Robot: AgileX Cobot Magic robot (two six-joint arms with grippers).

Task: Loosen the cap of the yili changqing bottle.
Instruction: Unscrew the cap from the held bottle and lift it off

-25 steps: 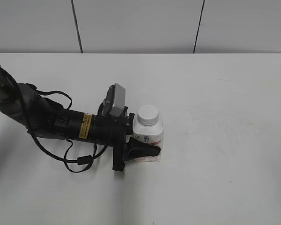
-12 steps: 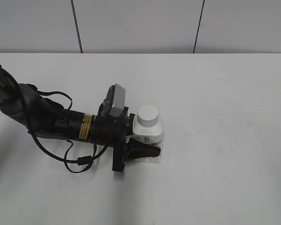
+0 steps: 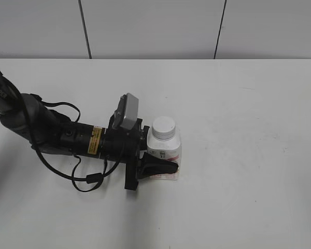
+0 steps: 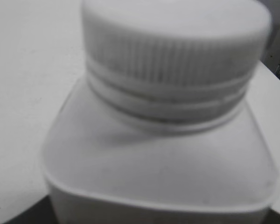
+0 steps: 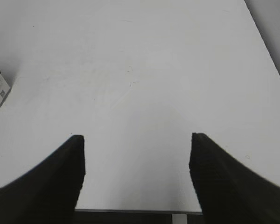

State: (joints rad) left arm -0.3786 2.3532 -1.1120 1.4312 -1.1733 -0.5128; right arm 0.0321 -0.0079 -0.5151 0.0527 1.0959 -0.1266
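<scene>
Exterior view: yili changqing bottle (image 3: 164, 149) upright on white worktop (image 3: 249, 155), just right of centre; left gripper (image 3: 158, 155) reaching in from 9 o'clock, jaws pinching the bottle body low down, cap (image 3: 163, 126) bare above. Right arm out of this view. Left wrist view: ribbed cap (image 4: 175, 42) and bottle shoulder (image 4: 163, 163) filling frame, blurred; seal ring apparently unbroken. Right wrist view: right gripper (image 5: 136, 175) over bare worktop, jaws spread wide, empty; bottle corner at 9 o'clock edge. Step judged: bracing. Next: right jaws onto cap, then twist.
</scene>
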